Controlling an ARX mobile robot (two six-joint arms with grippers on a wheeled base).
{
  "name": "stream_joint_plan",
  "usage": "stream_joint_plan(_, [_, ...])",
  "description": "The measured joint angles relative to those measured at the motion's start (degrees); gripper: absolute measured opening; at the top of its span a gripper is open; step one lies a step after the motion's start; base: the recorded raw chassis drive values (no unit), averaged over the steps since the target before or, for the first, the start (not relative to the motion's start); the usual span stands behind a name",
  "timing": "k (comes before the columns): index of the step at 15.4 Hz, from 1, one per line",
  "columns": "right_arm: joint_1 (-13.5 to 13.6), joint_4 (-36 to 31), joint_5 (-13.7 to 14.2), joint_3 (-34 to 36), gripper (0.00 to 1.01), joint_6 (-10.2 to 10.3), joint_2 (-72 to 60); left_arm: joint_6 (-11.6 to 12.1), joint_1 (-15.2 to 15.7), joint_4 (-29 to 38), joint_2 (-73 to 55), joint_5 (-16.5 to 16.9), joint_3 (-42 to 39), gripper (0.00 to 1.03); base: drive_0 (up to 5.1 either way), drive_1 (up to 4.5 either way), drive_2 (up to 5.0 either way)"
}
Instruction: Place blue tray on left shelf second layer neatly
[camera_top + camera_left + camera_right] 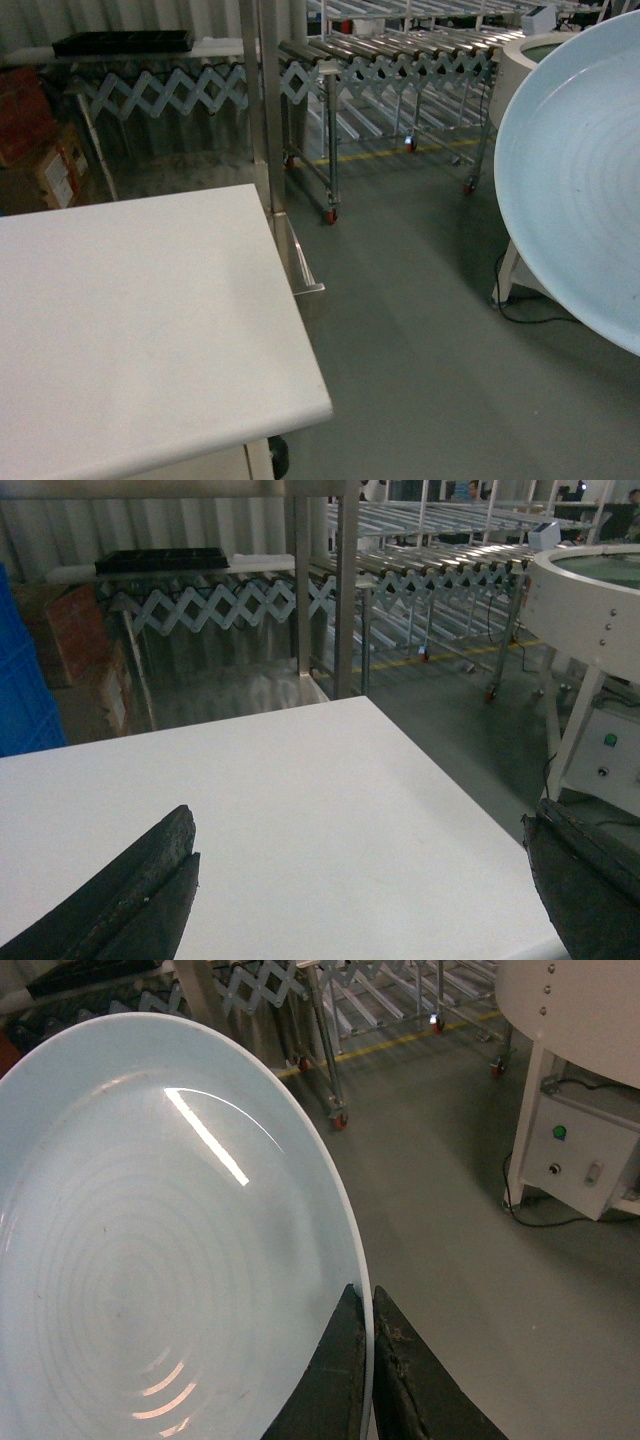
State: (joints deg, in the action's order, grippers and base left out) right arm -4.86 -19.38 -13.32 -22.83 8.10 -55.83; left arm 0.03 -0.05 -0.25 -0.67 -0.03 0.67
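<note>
**Blue tray held at the rim, right of the white table**

Pale blue tray (150,1250), one only, fills the right wrist view and is the nearest thing to any lens. It is round and shallow with faint concentric rings, tilted up on edge. In the head view it covers the right side of the frame, hanging over grey floor (410,300), well apart from the table.

White table (130,320): one, bare top, rounded front-right corner. Its right edge drops to open floor; a wide grey lane runs between that edge and the tray.

Steel shelf post (262,100): rises just behind the table's far right corner. Tiers cannot be made out from here.

Roller conveyors (400,50): accordion-framed, on red-wheeled legs, across the back. Exact count unclear.

Round white machine (590,590): one, to the right, with a control box (580,1155) carrying a green button.

Blue crate (25,680): one edge visible at far left in the left wrist view.

Right pincer (370,1360): two dark fingers (335,1380) closed narrow on the tray's rim, one on each face.

Left pincer (360,880): spread wide above the table top, holding nothing, touching nothing.
</note>
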Motion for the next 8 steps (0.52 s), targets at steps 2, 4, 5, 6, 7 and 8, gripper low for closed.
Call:
stream_joint_plan(2, [0.07, -0.07, -0.04, 0.00, 0.02, 0.00, 0.00, -0.02, 0.09, -0.04, 0.00, -0.15, 0.00, 0.98, 3.2, -3.81, -3.8])
stream_joint_plan(4, [0.04, -0.07, 0.00, 0.00, 0.02, 0.00, 0.02, 0.00, 0.09, -0.02, 0.00, -0.09, 0.00, 0.98, 3.2, -3.81, -3.8])
stream_joint_plan(5, [0.02, 0.02, 0.00, 0.00, 0.02, 0.00, 0.00, -0.02, 0.09, 0.00, 0.00, 0.00, 0.00, 0.98, 3.2, -3.81, -3.8])
stream_joint_plan(6, [0.02, 0.00, 0.00, 0.00, 0.02, 0.00, 0.00, -0.02, 0.09, 0.02, 0.00, 0.02, 0.00, 0.98, 3.2, -3.81, -3.8])
stream_joint_plan(7, [0.02, 0.02, 0.00, 0.00, 0.02, 0.00, 0.00, -0.02, 0.07, 0.00, 0.00, 0.02, 0.00, 0.98, 3.2, -3.81, -3.8])
stream_joint_plan(8, [0.02, -0.02, 0.00, 0.00, 0.02, 0.00, 0.00, -0.02, 0.04, 0.04, 0.00, -0.02, 0.00, 0.98, 3.2, -3.85, -3.9])
